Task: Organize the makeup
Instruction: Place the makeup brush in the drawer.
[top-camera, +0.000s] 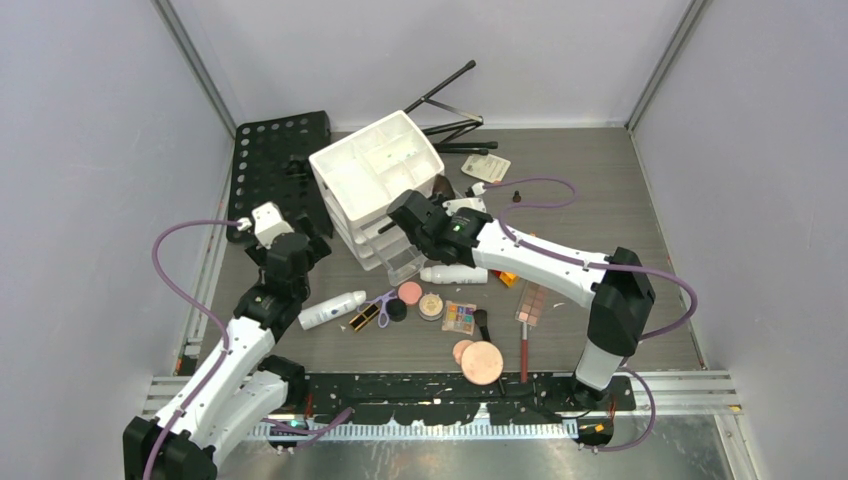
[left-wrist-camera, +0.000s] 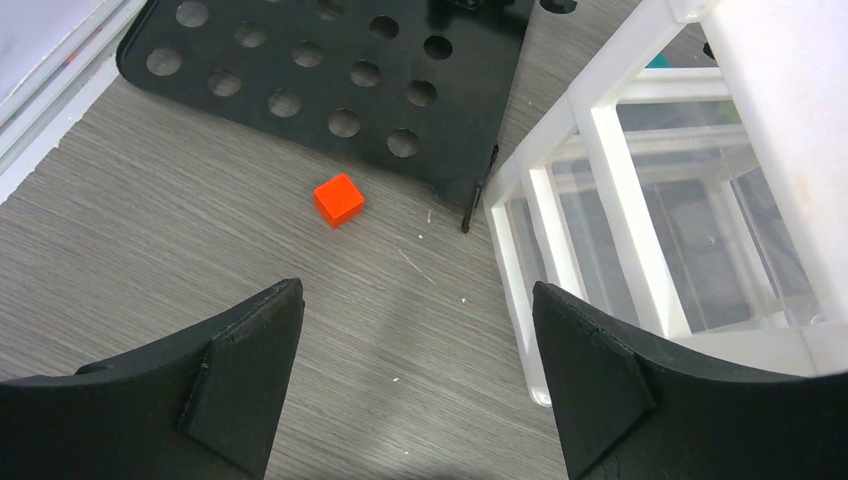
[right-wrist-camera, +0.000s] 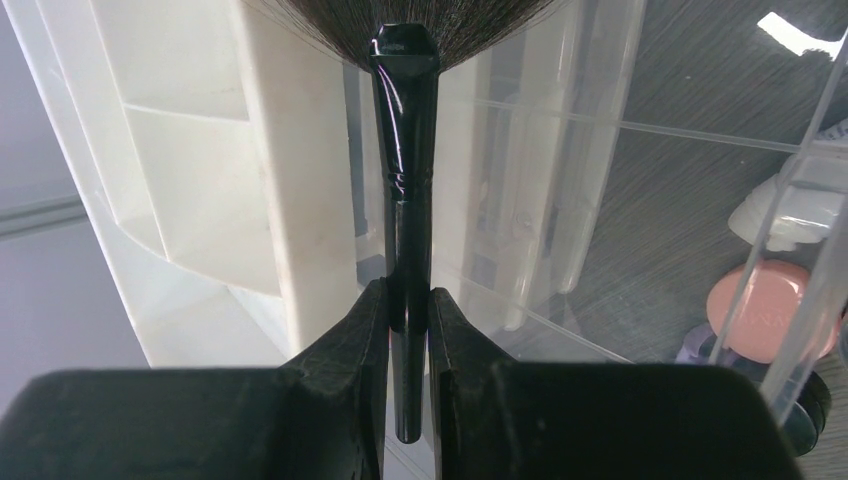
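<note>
My right gripper (right-wrist-camera: 408, 300) is shut on the handle of a black brush (right-wrist-camera: 405, 150) whose bristles fan out at the top, held next to the white drawer organizer (right-wrist-camera: 280, 200). In the top view this gripper (top-camera: 415, 213) sits at the organizer's (top-camera: 375, 165) right side. My left gripper (left-wrist-camera: 418, 330) is open and empty above bare table, left of the organizer's frame (left-wrist-camera: 610, 170). On the table lie two white bottles (top-camera: 332, 310) (top-camera: 455, 274), a black-gold lipstick (top-camera: 365, 318), a pink compact (top-camera: 409, 292), an eyeshadow palette (top-camera: 459, 317) and peach compacts (top-camera: 482, 362).
A black perforated plate (top-camera: 270, 165) lies behind the left gripper, with a small orange cube (left-wrist-camera: 338, 198) at its edge. A second palette (top-camera: 532, 302) and a brush (top-camera: 523, 350) lie at the right. A black stand (top-camera: 450, 110) rests at the back.
</note>
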